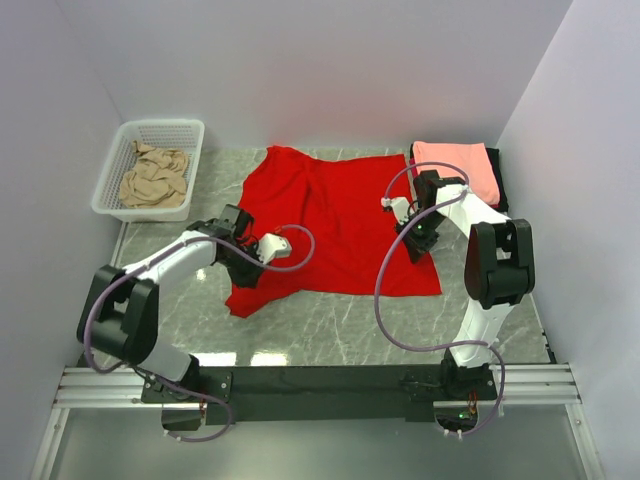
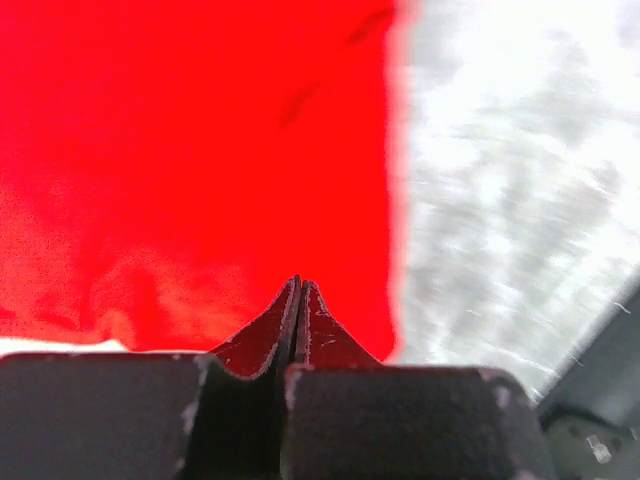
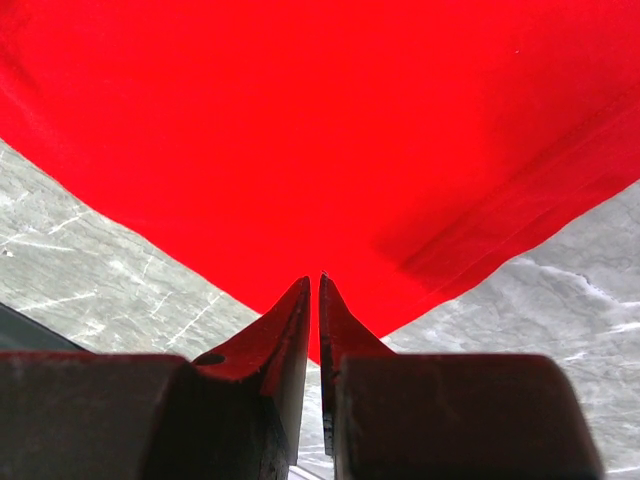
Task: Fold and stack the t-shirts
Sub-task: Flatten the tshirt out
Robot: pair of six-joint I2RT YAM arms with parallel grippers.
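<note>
A large bright red t-shirt [image 1: 340, 225] lies spread on the grey marble table, its near-left part bunched. My left gripper [image 1: 247, 272] sits at the shirt's near-left edge. In the left wrist view its jaws [image 2: 298, 285] are pressed together against the red cloth [image 2: 190, 150]. My right gripper [image 1: 415, 243] is at the shirt's right edge. Its jaws [image 3: 320, 285] are almost together, with red cloth [image 3: 330, 130] lying flat beneath the tips. A folded salmon-pink t-shirt [image 1: 458, 165] lies on a black one [image 1: 498, 180] at the back right.
A white mesh basket [image 1: 120, 150] at the back left holds a crumpled tan t-shirt [image 1: 155, 178]. Walls close in at the back and on both sides. Bare marble [image 1: 340, 320] shows in front of the red shirt, and the arms' mounting rail [image 1: 320, 385] runs along the near edge.
</note>
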